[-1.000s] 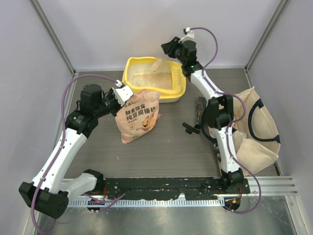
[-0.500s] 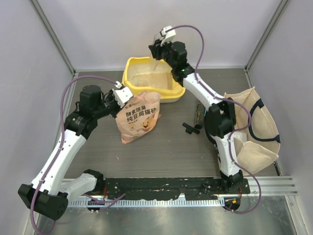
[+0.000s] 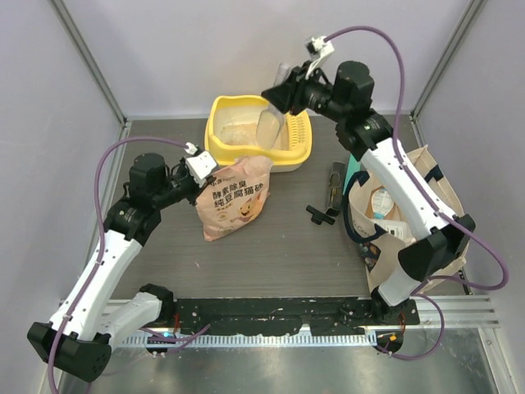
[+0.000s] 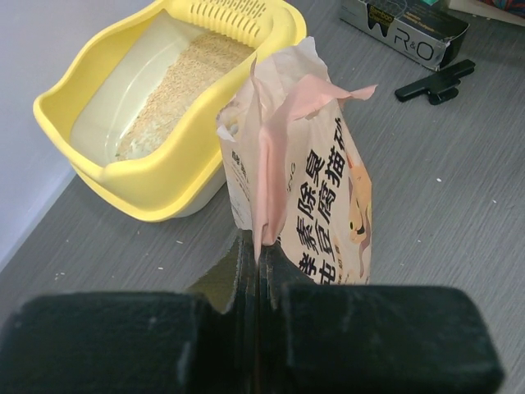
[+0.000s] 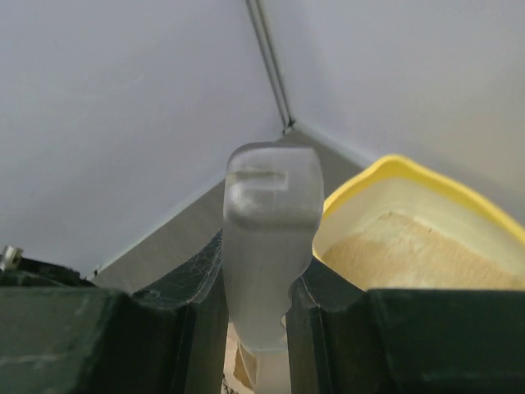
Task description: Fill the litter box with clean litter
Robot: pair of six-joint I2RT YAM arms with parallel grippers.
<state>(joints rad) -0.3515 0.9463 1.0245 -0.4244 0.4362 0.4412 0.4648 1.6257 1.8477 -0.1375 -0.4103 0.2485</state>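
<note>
The left gripper (image 4: 257, 254) has its fingers (image 4: 275, 267) pressed tight together, and they pinch the torn top edge of the bag (image 4: 320, 197). The pinch holds the bag up on its bottom with its mouth at the top. The bag stands on the table (image 4: 443, 205), just beside the near wall of the litter box (image 4: 156, 185). The right gripper (image 5: 258, 287) has its fingers (image 5: 197, 283) closed around the handle of a clear scoop (image 5: 269, 205). They hold it firmly, one finger on each side. From above, the scoop hangs over the middle of the yellow box with its cup end pointing down. I cannot tell for sure if any grains are left in it, because the plastic is see-through and small in that view. The box sits at the far end of the table. It already has a thin layer of pale litter (image 4: 184, 86) on its floor, but part of the floor is bare. So the job looks partly done, and the step in hand is bringing the scoop back towards the bag after tipping a scoopful into the box. I think the next move is to dip the scoop into the bag's open mouth for more. That needs the left gripper to keep the bag steady, so the soft bag does not flop over or spill. The cloth tote (image 3: 435, 238) sits well apart on the right and has no part in this step.
</note>
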